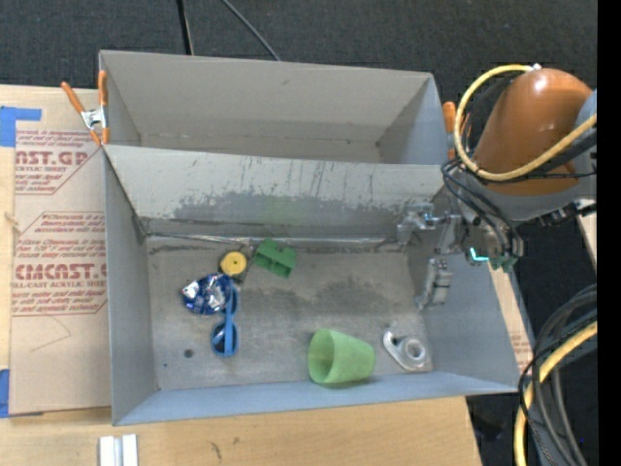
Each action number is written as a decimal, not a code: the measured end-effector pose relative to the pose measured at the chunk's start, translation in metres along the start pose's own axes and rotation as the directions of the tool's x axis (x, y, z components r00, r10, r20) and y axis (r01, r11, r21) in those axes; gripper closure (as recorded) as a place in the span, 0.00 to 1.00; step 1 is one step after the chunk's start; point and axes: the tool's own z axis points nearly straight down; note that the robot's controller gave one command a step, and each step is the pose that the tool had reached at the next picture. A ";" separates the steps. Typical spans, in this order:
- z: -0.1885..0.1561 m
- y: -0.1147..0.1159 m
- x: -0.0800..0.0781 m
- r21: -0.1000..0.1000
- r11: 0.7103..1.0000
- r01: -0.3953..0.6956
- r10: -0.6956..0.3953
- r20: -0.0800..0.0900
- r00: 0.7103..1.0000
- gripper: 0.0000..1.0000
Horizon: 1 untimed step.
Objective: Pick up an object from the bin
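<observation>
Inside, the bin (291, 194) holds a green cup (340, 357); grip of the tool (436, 292) unclear.

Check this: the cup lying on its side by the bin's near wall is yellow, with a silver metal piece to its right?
In the camera view the cup is green, not yellow. It lies on its side by the bin's near wall, with the silver metal piece to its right.
</observation>
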 end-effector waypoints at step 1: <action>0.069 -0.024 0.038 0.000 1.000 0.025 -0.025 -0.003 1.000 0.00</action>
